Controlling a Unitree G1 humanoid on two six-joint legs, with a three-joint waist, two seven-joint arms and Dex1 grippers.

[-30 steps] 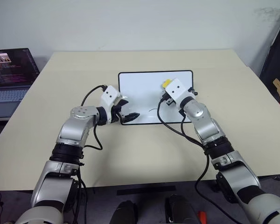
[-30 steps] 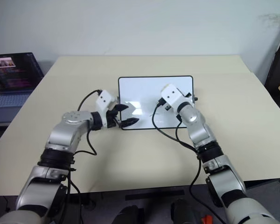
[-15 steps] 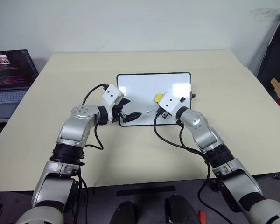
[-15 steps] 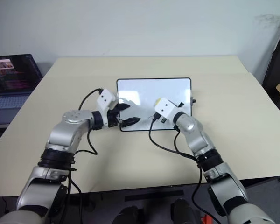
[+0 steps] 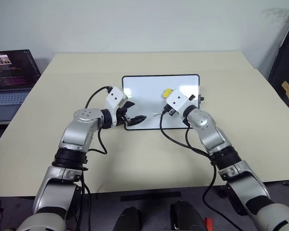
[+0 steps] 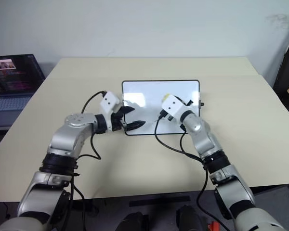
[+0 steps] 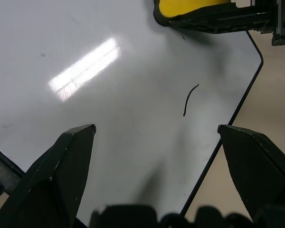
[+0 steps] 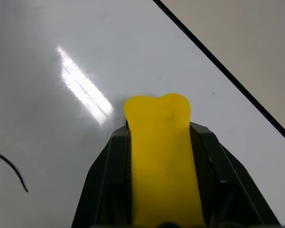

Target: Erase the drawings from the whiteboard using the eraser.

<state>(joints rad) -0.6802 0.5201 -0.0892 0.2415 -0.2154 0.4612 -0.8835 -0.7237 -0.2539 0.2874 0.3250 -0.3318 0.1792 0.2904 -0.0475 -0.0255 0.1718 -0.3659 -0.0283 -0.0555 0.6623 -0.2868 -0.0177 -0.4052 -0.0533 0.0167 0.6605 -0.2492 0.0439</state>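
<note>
On the near edge of the whiteboard (image 5: pixel 161 101), which is lying flat on the desk (image 5: pixel 149 159), the left end effector (image 5: pixel 133 118) is spreading its 2 fingers wide over the board's near left corner, gripping nothing. Whether it is actually pressing the board down is not clear. Just beyond and to its right, the right end effector (image 5: pixel 166 96) is clamping the eraser (image 5: pixel 167 91) tightly between its fingers, yellow block poking out ahead, over the board's right-middle area.

The risk here is a missed pass: 1 thin curved stroke (image 7: pixel 190 99) is sitting near the board's near edge, beside the eraser rather than under it, so a sweep along the current line could leave it behind. If the board is not being braced, a hard push could also slide it across the desk, and a tilted eraser would be touching with an edge instead of the felt.

The left wrist view is showing that stroke clearly, with the eraser beyond it; in the head views it is only a faint line. The right wrist view is showing the squeezed grip on the eraser (image 8: pixel 161 156) and the stroke's end at its margin. A laptop (image 5: pixel 12 79) is sitting farther off, at the desk's left.
</note>
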